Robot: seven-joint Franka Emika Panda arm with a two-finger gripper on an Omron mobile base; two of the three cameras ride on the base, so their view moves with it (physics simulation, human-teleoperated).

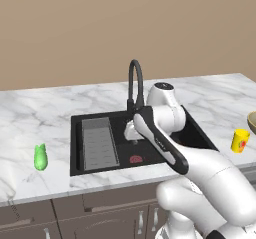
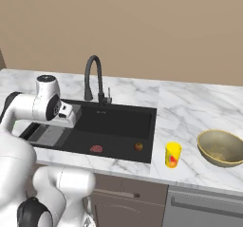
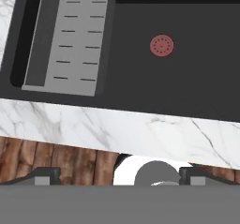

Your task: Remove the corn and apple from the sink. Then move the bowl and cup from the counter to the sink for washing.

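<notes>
Hovering claw (image 3: 117,174) wide open, empty, over sink (image 3: 140,92)

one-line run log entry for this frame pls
corn: on counter, left of sink | apple: in sink | cup, bowl: on counter | gripper: open, empty

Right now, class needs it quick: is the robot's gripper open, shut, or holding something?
Gripper: open and holding nothing; its fingers stand wide apart above the front edge of the sink.
</notes>
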